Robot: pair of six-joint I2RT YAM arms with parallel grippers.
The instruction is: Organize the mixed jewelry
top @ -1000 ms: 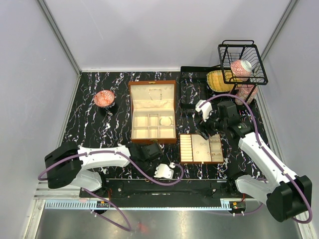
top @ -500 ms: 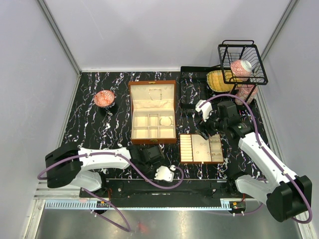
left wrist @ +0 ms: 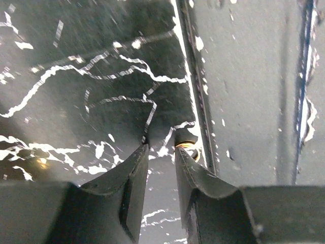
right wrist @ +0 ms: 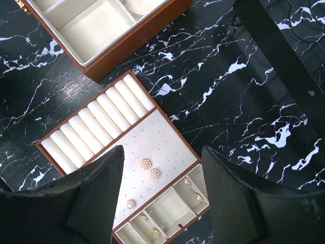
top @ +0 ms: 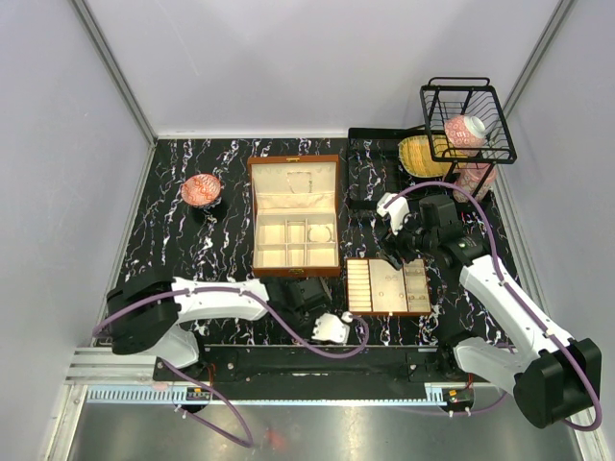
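A tiny coppery ring [left wrist: 188, 148] lies on the black marble table against a dark raised edge, just beyond my left gripper's right fingertip [left wrist: 179, 155]. My left gripper [left wrist: 161, 150] is low over the table with a narrow gap and nothing between the jaws; from above it [top: 299, 291] sits just in front of the brown box [top: 294, 216]. My right gripper [right wrist: 162, 168] is wide open and empty above the cream tray [right wrist: 167, 137], which holds two pearl cluster pieces [right wrist: 151, 168], a round stud [right wrist: 131, 204] and small gold bits [right wrist: 187, 181].
The tray [top: 387, 286] lies right of my left gripper. A pink bowl [top: 201, 188] stands at the far left. A black wire basket [top: 467, 120] with a pink cup, a yellow-green dish [top: 421, 154] and a black tray [top: 370, 173] are at the far right.
My left arm has slid to the right along the front of the table, bringing its gripper closer to the tray. The right arm has not moved.
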